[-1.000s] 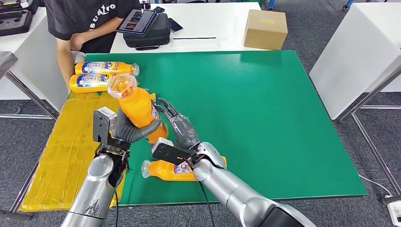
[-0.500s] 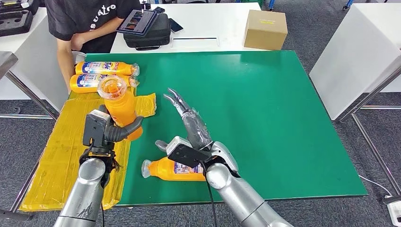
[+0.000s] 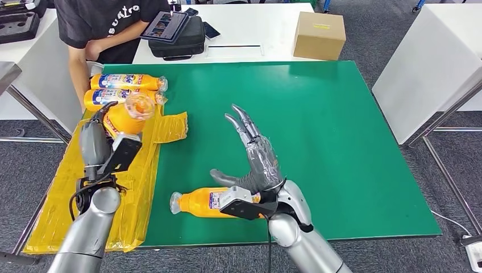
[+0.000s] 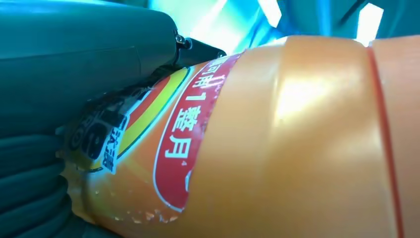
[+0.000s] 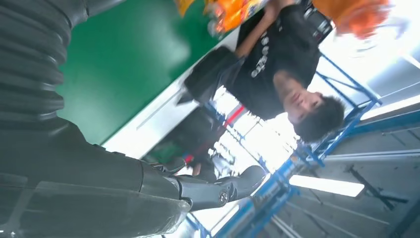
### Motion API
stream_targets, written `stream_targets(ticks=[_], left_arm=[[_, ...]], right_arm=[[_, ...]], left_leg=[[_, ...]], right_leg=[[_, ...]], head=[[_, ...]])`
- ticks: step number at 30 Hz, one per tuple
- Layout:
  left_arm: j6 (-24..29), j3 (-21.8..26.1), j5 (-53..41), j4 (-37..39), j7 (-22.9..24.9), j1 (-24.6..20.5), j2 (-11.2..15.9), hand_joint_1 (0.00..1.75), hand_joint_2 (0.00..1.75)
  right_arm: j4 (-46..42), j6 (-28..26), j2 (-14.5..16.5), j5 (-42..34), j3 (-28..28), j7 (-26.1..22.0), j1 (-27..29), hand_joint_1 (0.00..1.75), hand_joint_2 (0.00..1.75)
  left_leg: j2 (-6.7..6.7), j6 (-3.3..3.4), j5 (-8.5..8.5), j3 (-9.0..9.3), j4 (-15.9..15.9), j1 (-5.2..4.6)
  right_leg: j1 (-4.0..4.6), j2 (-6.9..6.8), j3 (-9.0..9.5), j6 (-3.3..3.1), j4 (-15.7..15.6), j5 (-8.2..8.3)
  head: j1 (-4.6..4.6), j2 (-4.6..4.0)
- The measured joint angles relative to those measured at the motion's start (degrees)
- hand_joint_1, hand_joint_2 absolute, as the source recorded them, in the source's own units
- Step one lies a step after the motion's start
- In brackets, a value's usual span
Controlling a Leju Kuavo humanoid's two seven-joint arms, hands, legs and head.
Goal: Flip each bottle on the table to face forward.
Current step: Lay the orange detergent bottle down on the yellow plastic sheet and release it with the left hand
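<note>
My left hand (image 3: pixel 95 142) grips an orange bottle (image 3: pixel 126 115) with a clear cap, held above the yellow mat (image 3: pixel 74 187) at the table's left. The left wrist view shows that bottle's orange body and red label (image 4: pixel 277 139) close up against my fingers (image 4: pixel 29 198). My right hand (image 3: pixel 256 156) is raised over the green mat (image 3: pixel 318 131) with fingers spread and nothing in it. A second orange bottle (image 3: pixel 202 202) lies on its side near the front edge, just left of my right wrist. Two more bottles (image 3: pixel 122 90) lie side by side at the back left.
A person in a black shirt (image 3: pixel 102 28) stands at the back left, an arm hanging by the two lying bottles. Behind the green mat are a white table with a black bag (image 3: pixel 176 40) and a cardboard box (image 3: pixel 318 35). Another white table (image 3: pixel 432 62) stands at right.
My left hand carried the bottle left and back over the yellow mat, tipping it. My right hand lifted and moved right, fingers spread.
</note>
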Motion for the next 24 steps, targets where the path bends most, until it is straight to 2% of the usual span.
stream_targets(ticks=[3,7,11,17,24], left_arm=[[4.17,-0.1,-12.53,4.84,3.36,-2.64,1.42,1.75,1.75],[5.65,-0.39,-19.61,13.18,4.29,-6.67,2.75,1.75,1.75],[5.86,-1.06,-22.37,20.68,4.54,-10.25,3.08,1.75,1.75],[4.5,-1.98,-23.61,27.77,4.81,-13.83,3.12,1.75,1.75],[1.78,-3.31,-27.22,36.91,8.61,-20.21,3.05,1.75,1.75]], right_arm=[[-1.05,-0.67,-0.72,3.2,0.95,1.69,0.45,0.0,1.75],[-1.75,-0.53,-1.37,5.37,2.21,3.19,0.48,0.0,1.75],[-2.13,-0.08,-1.79,6.19,3.07,3.84,0.47,0.0,1.75],[-2.26,0.81,-2.21,6.46,3.81,4.03,0.38,0.0,1.75],[-2.24,3.28,-2.4,6.31,5.52,4.07,-0.34,0.0,1.75]], left_leg=[[0.0,0.0,0.01,0.0,0.0,0.0],[0.0,0.01,0.06,0.01,0.0,0.0],[0.0,0.01,0.07,0.0,0.0,-0.01],[0.0,0.01,0.06,-0.02,0.0,-0.01],[0.0,0.0,0.08,-0.02,0.0,0.01]], right_leg=[[0.0,0.0,0.01,0.0,0.0,0.01],[0.0,0.0,0.02,0.0,0.01,0.03],[-0.01,0.0,0.03,0.01,0.01,0.04],[-0.01,0.0,0.0,0.01,0.01,0.03],[0.01,0.0,0.0,0.01,0.02,0.04]], head=[[0.0,0.0],[0.01,0.0],[0.0,0.0],[0.0,0.01],[0.01,0.01]])
